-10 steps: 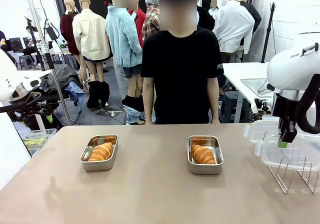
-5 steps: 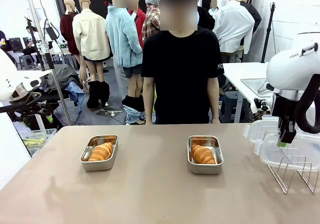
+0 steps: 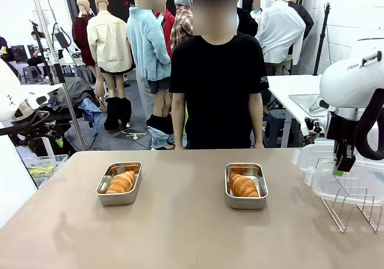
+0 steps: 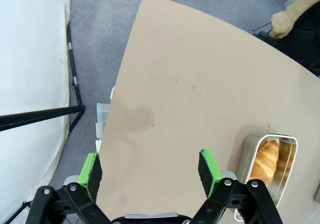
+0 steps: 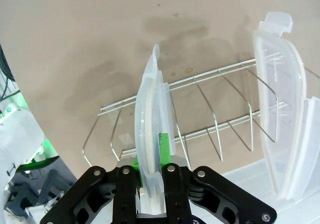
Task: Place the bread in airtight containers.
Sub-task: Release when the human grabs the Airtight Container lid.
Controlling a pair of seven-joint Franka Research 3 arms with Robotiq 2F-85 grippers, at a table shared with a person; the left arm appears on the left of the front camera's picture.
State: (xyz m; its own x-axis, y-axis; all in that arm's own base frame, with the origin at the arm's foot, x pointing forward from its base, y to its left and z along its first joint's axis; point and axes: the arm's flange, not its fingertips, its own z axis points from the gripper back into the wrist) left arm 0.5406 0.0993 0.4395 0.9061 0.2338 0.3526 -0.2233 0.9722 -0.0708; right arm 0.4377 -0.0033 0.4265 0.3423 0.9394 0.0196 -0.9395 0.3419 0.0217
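In the front view the two airtight containers sat uncovered on the table (image 3: 180,233) towards its far edge, well apart. The left tin (image 3: 101,196) was nearer the left edge and the right tin (image 3: 246,203) lay right of the middle. Each held one piece of bread lying lengthwise, the left croissant (image 3: 122,182) and the right croissant (image 3: 243,185). A person (image 3: 217,83) stood behind the far edge, arms down. By the right edge the right gripper (image 3: 340,168) hung over the wire rack (image 3: 351,208) among clear plastic, where its grip was too small to read. The right wrist view made it plain: the claw was clamped on a translucent lid (image 5: 150,114) standing on edge between the rack's wires, a green pad pressed flat to its face. A second lid (image 5: 277,109) stood on edge further along the rack, apart from the first. The left wrist view added the left gripper (image 4: 150,169), poised above bare table near the left edge with its green-padded fingers (image 4: 91,169) spread wide and nothing between them. Off to one side in that view was the left tin with its croissant, and beyond the far edge the person's hand (image 4: 282,21).
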